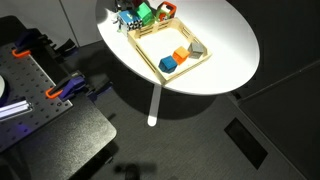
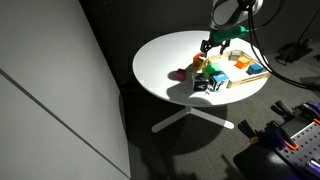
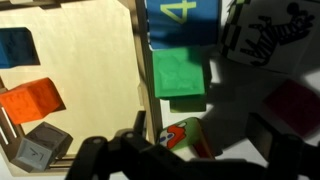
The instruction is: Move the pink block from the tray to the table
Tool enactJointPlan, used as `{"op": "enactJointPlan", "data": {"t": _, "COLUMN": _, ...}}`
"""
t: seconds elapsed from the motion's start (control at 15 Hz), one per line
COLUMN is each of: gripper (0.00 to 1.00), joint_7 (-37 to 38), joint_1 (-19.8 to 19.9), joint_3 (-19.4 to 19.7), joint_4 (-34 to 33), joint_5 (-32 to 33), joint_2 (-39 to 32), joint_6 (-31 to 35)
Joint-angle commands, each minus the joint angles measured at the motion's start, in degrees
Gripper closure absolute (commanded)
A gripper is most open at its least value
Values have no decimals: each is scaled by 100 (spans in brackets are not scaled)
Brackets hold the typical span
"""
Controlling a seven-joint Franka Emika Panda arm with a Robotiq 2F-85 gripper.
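**Fingers (image 3: pixel 105 160) wide and empty, pink block (image 3: pixel 295 105) off to one side**

Fingers sit at the bottom of the wrist view, spread wide, holding nothing. Under the gap is a green block (image 3: pixel 180 75), just outside the tray (image 3: pixel 138 60) rim. Tray holds only a blue block (image 3: pixel 15 45), orange block (image 3: pixel 35 100) and grey block (image 3: pixel 40 150), no pink. Pink block is on the table (image 2: pixel 160 55), apart from the tray, roughly in line with one finger and not centred in the gap.

Handling guess: small, light, rigid cube with smooth faces, maybe slightly slippery. Pinch two opposite flat sides at mid-height. Zebra block (image 3: pixel 265 35) is close, so clearance looks tight on that side.
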State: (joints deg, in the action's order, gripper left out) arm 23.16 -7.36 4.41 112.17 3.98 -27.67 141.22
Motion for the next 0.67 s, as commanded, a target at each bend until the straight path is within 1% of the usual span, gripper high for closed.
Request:
{"op": "enactJointPlan", "data": {"t": 0.0, "gripper": 0, "joint_7": -221, "joint_1": 87, "joint_3": -22, "joint_4": 92, "joint_5": -37, "joint_2": 323, "joint_6": -790}}
{"op": "enactJointPlan", "data": {"t": 0.13, "gripper": 0, "joint_7": -307, "joint_1": 115, "joint_3": -34, "joint_4": 138, "joint_5": 4, "joint_2": 444, "joint_6": -1131}}
{"op": "enactJointPlan", "data": {"t": 0.33, "gripper": 0, "joint_7": -443, "joint_1": 152, "joint_3": -49, "joint_4": 280, "joint_5": 63, "joint_2": 642, "joint_6": -1418}}
{"op": "enactJointPlan", "data": {"t": 0.47, "gripper": 0, "joint_7": -644, "joint_1": 197, "joint_3": -78, "joint_4": 424, "joint_5": 67, "joint_2": 792, "joint_6": -1441}}
{"op": "enactJointPlan", "data": {"t": 0.6, "gripper": 0, "joint_7": -928, "joint_1": 264, "joint_3": -118, "joint_4": 619, "joint_5": 28, "joint_2": 956, "joint_6": -1302}}
